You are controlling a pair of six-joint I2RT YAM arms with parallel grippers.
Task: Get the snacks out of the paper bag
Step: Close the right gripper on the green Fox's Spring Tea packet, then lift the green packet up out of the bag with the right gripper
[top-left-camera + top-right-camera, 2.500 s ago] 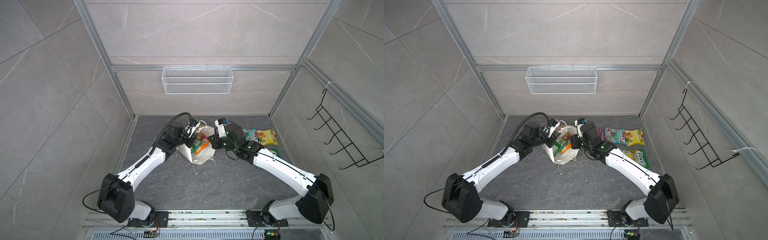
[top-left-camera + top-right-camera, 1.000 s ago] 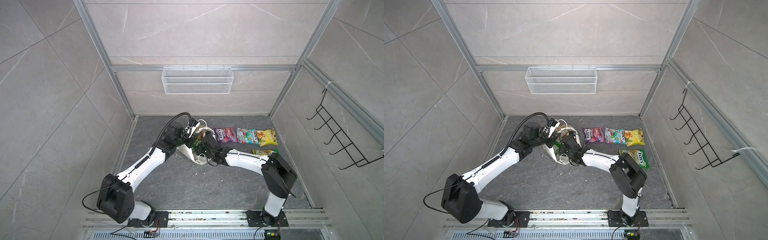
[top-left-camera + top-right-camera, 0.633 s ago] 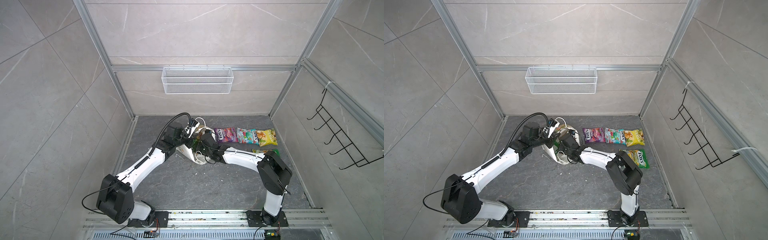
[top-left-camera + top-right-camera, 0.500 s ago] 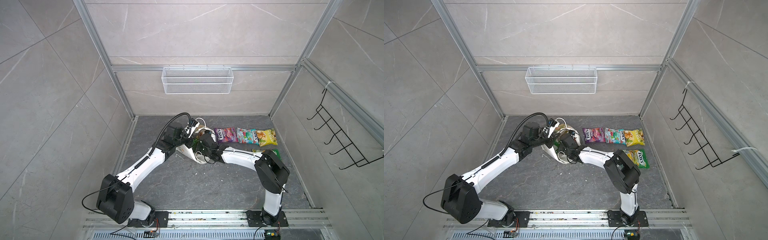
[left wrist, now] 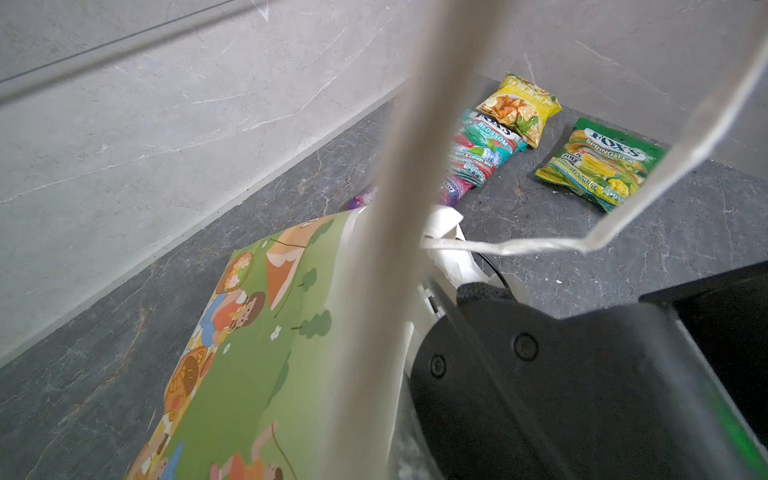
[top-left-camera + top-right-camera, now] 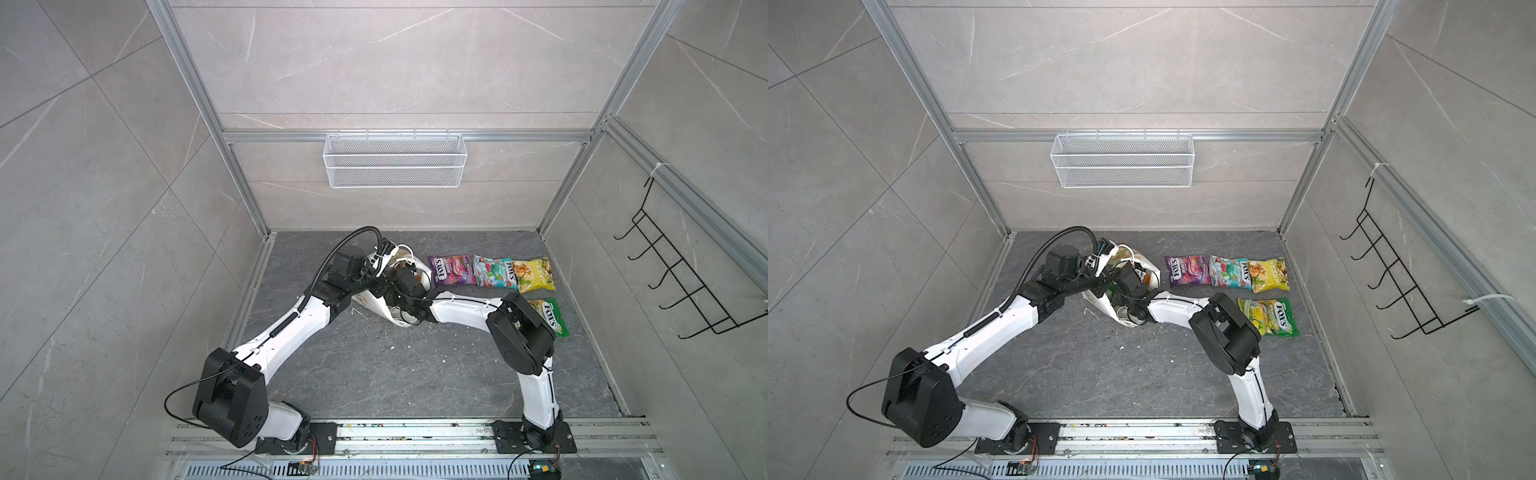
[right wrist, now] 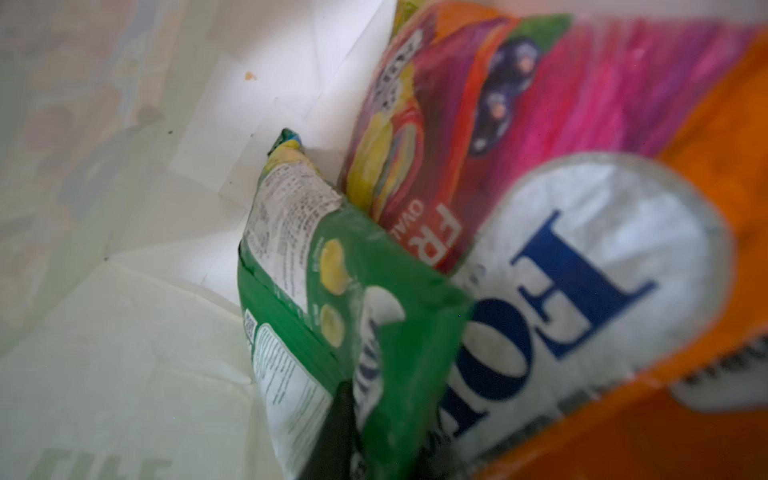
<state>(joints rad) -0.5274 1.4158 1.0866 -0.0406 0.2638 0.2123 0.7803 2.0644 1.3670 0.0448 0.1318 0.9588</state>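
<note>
A white wire-mesh basket [image 6: 395,160] hangs on the back wall at twelve o'clock. A black wire hook rack [image 6: 681,274] sits on the side wall at three o'clock. Pale crumbs [image 6: 391,336] speckle the dark grey bench [image 6: 374,382].

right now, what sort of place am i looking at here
Probably a robot test cell, not a real room: pale grey marble-look wall panels set in aluminium frame posts, two white-and-black robot arms bolted to a metal floor rail, and a white wire-mesh basket hung on the back wall.

R arm [image 6: 1177,311] in paper bag [image 6: 1152,277], L gripper [image 6: 1100,259] at its rim; purple pkt [image 6: 1187,271], teal pkt [image 6: 1230,272], yellow chip bag [image 6: 1268,275] in row, green pkt [image 6: 1270,316] nearer.
</note>
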